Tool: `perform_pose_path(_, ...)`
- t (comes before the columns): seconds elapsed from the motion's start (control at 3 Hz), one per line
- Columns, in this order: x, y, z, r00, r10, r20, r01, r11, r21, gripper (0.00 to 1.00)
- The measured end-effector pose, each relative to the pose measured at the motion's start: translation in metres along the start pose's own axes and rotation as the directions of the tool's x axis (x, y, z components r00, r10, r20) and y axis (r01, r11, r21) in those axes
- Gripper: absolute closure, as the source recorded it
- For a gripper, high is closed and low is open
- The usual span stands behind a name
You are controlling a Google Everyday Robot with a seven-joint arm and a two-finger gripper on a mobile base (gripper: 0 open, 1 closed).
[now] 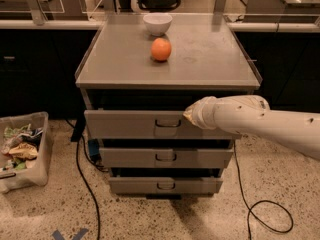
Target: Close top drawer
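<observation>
The top drawer is a wide grey metal drawer pulled a little out of the cabinet, with a small dark U-shaped pull at its centre. My white arm reaches in from the right. My gripper sits at the drawer front's upper edge, just right of the pull and against the panel. The arm's wrist hides the right part of the drawer front.
An orange and a white bowl sit on the cabinet top. Two narrower grey drawer fronts lie below. A bin of trash stands on the floor at left. Black cables trail on the floor on both sides.
</observation>
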State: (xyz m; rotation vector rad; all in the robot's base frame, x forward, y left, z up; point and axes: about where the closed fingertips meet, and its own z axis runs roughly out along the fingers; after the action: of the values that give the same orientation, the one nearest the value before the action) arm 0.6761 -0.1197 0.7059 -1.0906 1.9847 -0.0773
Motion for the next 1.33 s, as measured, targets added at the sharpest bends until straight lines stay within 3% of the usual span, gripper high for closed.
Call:
perform_pose_path(0.67,0.005,0.050,-0.004,1.000,-0.006,-0.026,0.004,0.9973,-0.074,1.00)
perform_pose_path(1.33,0.013,0.055,0.014,0.999,-0.035,-0.029,0.034,0.9976,-0.061,1.00)
